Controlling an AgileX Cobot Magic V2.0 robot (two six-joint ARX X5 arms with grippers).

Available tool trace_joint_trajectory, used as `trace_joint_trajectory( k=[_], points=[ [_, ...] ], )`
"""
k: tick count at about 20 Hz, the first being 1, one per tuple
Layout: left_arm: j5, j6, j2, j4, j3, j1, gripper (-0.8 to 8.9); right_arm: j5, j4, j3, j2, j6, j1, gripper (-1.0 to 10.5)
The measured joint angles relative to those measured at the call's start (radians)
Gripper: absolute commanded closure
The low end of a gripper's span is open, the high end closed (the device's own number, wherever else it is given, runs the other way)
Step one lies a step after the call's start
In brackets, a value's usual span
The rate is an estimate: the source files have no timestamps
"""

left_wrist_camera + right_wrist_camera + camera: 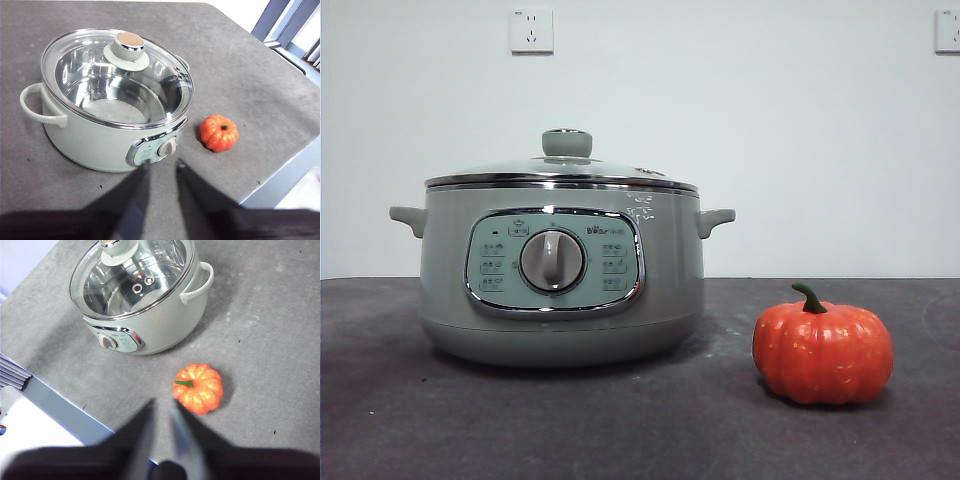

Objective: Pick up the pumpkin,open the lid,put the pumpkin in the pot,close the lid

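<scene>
The pot (450, 285) is pale sage green and stands left of the middle of the dark table, its dial panel facing the front view. The glass lid (566, 143) sits closed on the pot's rim. To the pot's right, a small gap away, the orange pumpkin (823, 350) rests upright on the table. Neither gripper shows in the front view. My left gripper (162, 167) hovers above the table in front of the pot (85, 140), lid (100, 75) and pumpkin (219, 132), open by a narrow gap and holding nothing. My right gripper (161, 402) hangs above the table well clear of the pumpkin (198, 388), narrowly open and empty; the pot (160, 330) and lid (125, 275) lie beyond.
The grey table's front edge (280, 170) runs diagonally through both wrist views, with a white surface (30, 425) below it. Two wall sockets (531, 30) (948, 30) hang on the white wall behind. The pot's side handles (712, 220) stick out on both sides.
</scene>
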Motion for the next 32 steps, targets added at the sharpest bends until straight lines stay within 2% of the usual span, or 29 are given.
trace_joint_trajectory(
  k=[1,2,7,11,17,24,28,32],
  points=[
    [0.0,0.0,0.0,0.0,0.0,0.0,0.31,0.0,0.0,0.0,0.002,0.001,0.0,3.0],
    [0.0,0.0,0.0,0.0,0.0,0.0,0.31,0.0,0.0,0.0,0.006,0.005,0.0,2.2],
    [0.0,0.0,0.0,0.0,0.0,0.0,0.31,0.0,0.0,0.0,0.05,0.014,0.022,2.2],
    [0.002,0.005,0.0,0.0,0.0,0.0,0.31,0.009,0.001,0.0,0.118,0.017,0.113,2.2],
    [0.002,0.005,0.0,0.0,0.0,0.0,0.31,0.197,0.043,0.0,0.333,0.016,0.292,2.2],
    [0.002,0.005,0.0,0.0,0.0,0.0,0.31,0.364,0.166,0.0,0.599,0.016,0.397,2.2],
    [0.002,0.005,0.0,0.0,0.0,0.0,0.31,0.374,0.226,0.0,0.72,0.019,0.426,2.2],
    [0.002,0.005,0.0,0.0,0.0,0.0,0.31,0.419,0.267,0.0,0.814,0.025,0.444,2.2]
  ],
)
